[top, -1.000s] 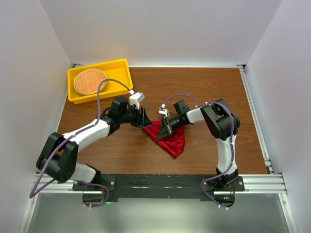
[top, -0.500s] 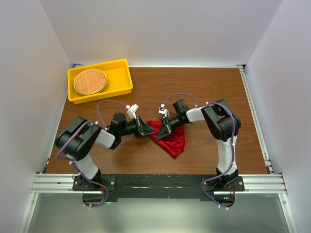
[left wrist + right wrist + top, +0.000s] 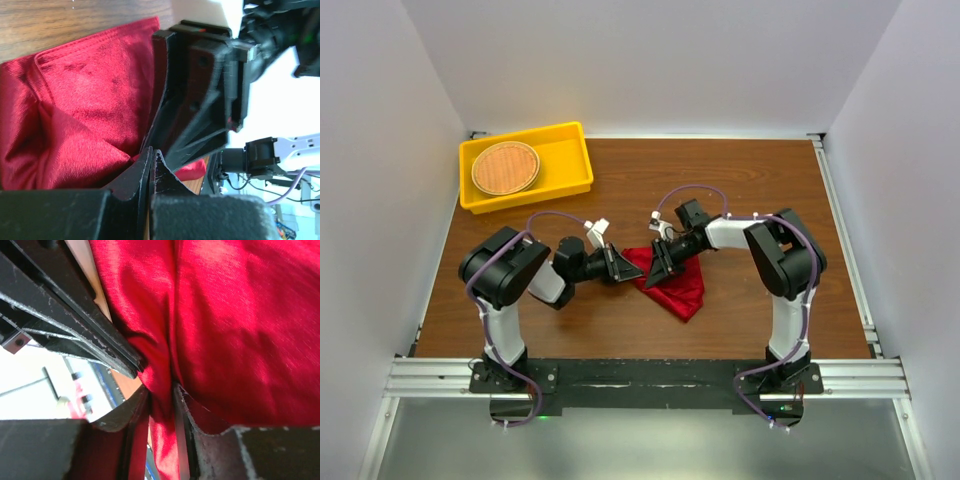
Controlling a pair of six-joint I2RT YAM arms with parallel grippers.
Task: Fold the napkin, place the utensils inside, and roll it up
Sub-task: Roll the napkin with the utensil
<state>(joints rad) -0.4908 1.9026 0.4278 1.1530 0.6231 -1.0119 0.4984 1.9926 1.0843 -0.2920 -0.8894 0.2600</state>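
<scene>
Inspection at the fold stage: the napkin (image 3: 680,290) lies crumpled in a rough triangle at mid-tabletop (image 3: 750,190), between the two arms, not yet squared or flattened. Over the last second the left arm has shifted its elbow and lowered its gripper (image 3: 625,270) at the napkin's upper-left corner. There the jaws, spread a second ago, are now pressed together. The left wrist view shows the fingertips (image 3: 142,167) meeting with red cloth on both sides, so they appear to be nipping the hem. The right gripper (image 3: 650,278) sits just beside the left one, almost touching it. Its fingers (image 3: 186,412) pinch a fold of napkin that fills the narrow gap between them, and the hold looks loose. In my judgement both arms now share the same corner. That suggests either a handover of the cloth or the start of a two-handed pull to spread it. No fork is visible in any view, so the utensil step cannot be assessed. The yellow bin (image 3: 575,150) holding the round mat (image 3: 505,167) stands well apart at the far left, untouched. Risk noted: the grippers are crowded and could foul each other.
</scene>
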